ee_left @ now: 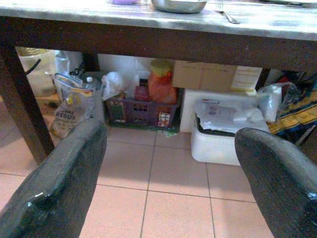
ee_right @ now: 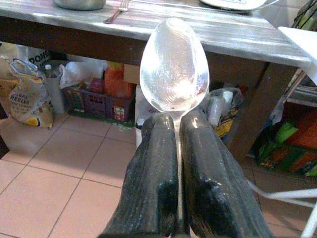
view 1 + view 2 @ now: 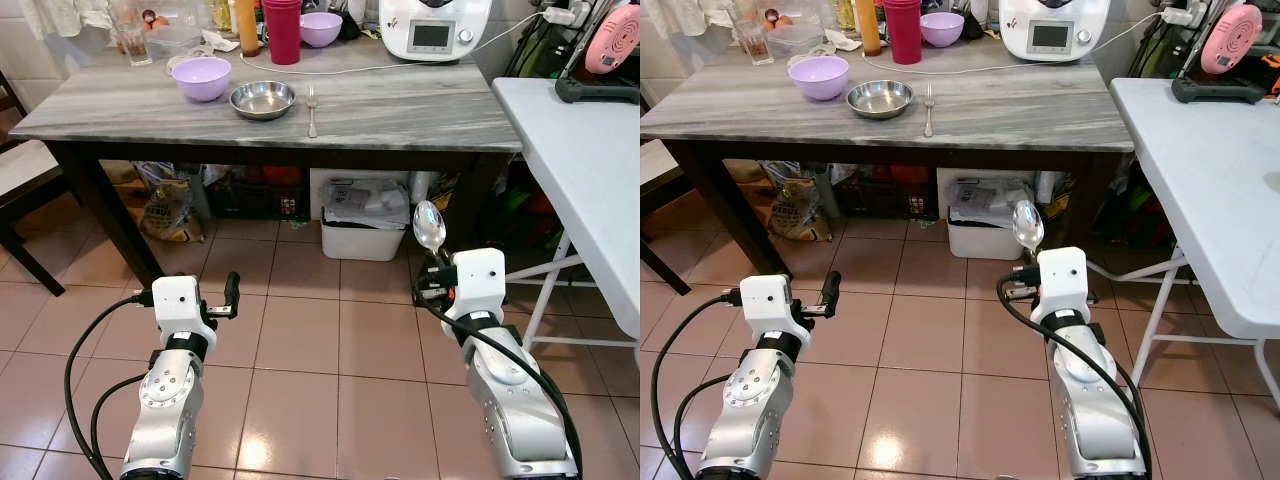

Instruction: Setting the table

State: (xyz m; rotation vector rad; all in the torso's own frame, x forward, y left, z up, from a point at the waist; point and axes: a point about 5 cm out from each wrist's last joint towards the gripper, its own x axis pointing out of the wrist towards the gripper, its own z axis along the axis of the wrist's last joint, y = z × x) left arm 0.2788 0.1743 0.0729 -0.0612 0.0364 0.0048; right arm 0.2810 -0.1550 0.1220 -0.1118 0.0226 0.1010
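The grey marble-grained counter (image 3: 400,110) stands on dark legs. Near its front edge a lilac bowl (image 3: 201,78), a steel bowl (image 3: 262,99) and a fork (image 3: 311,108) lie in a row, the fork just beside the steel bowl. Further back stand a red cup (image 3: 283,30), an orange bottle (image 3: 247,27), a second lilac bowl (image 3: 321,28), a glass (image 3: 131,38) and a white kitchen machine (image 3: 434,28), its cable (image 3: 400,65) trailing across the top. On the tiled floor (image 3: 300,330) beneath sit a white bin (image 3: 364,232), a bag (image 3: 167,208) and a purple crate (image 1: 141,111).
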